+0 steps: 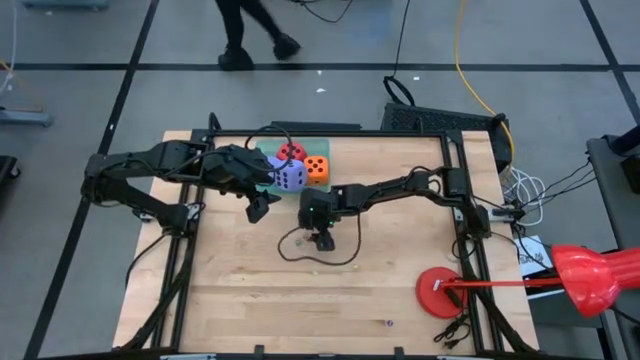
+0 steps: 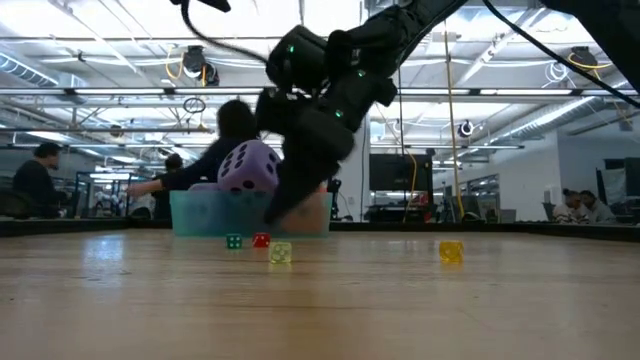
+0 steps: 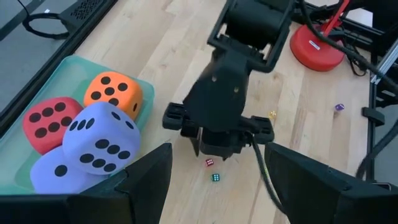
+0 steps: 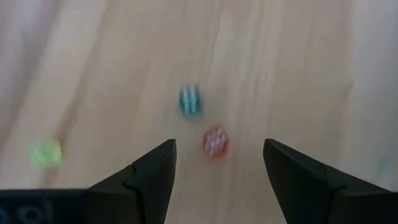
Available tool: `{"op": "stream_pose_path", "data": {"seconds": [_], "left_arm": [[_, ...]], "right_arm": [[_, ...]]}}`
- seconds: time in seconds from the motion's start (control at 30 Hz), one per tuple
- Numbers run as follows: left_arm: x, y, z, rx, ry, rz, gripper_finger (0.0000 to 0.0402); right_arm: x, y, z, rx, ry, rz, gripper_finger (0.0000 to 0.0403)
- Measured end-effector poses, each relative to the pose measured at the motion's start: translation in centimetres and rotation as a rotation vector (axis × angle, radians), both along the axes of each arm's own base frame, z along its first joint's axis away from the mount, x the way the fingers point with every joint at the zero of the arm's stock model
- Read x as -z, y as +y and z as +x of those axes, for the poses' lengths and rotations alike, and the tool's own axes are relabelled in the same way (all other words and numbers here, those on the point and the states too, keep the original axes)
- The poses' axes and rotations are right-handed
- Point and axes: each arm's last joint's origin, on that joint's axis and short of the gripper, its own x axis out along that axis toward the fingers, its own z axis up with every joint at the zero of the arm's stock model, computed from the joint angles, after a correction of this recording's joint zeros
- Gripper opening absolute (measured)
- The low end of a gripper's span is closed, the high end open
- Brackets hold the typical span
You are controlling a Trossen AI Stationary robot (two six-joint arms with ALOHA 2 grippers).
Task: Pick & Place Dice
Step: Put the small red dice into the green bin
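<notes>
Overhead, the right gripper (image 4: 214, 163) hung with jaws wide above a tiny red die (image 4: 216, 142); lowering squarely astride it seemed wisest.

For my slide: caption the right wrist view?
Open right gripper hovering over a tiny red die and teal die on wood.

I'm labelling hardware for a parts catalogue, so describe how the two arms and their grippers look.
Both arms are black, built of jointed segments. The left gripper ends in two broad, wedge-shaped dark fingers. The right gripper has the same matte black tapering fingers. The right arm's wrist shows small green lights, and a thin black cable loops from it onto the table.
</notes>
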Motion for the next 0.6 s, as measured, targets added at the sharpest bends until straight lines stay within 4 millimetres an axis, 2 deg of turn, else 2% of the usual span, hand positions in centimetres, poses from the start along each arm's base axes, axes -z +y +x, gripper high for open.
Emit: {"op": "stream_pose_path", "data": {"seconds": [0.07,0.2,0.6], "left_arm": [[0.01,0.0,0.0,0.0,0.001,0.0,0.0267],[0.02,0.0,0.0,0.0,0.002,-0.001,0.0267],[0.02,0.0,-0.01,0.0,0.002,-0.001,0.0267]], "right_arm": [[0.24,-0.05,0.62,0.0,-0.04,-0.002,0.0229],[1.0,0.0,0.34,0.002,0.004,-0.003,0.0227],[0.52,-0.09,0.78,0.012,-0.058,-0.058,0.0226]]}}
